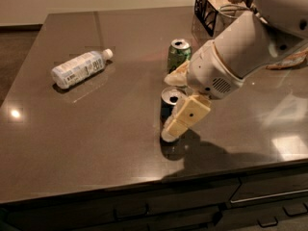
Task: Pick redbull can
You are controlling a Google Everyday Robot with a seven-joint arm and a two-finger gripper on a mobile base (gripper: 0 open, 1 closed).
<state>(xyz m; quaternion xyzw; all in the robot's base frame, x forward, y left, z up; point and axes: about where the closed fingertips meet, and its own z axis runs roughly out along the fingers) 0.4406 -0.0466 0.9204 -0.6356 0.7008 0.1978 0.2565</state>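
I have the claw [170, 104] spread wide around the redbull can [166, 109], one finger behind its rim and the other across its front, holding nothing yet. The can stands upright on the worktop [96, 148]. I came in low from the can's right, I judge, to miss the green can [179, 55] just behind it.

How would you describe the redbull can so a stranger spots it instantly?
On the dark table, look near the front edge, where the gripper straddles a standing can. That redbull can is slim and dark blue with a silver top; the green can stands behind it.
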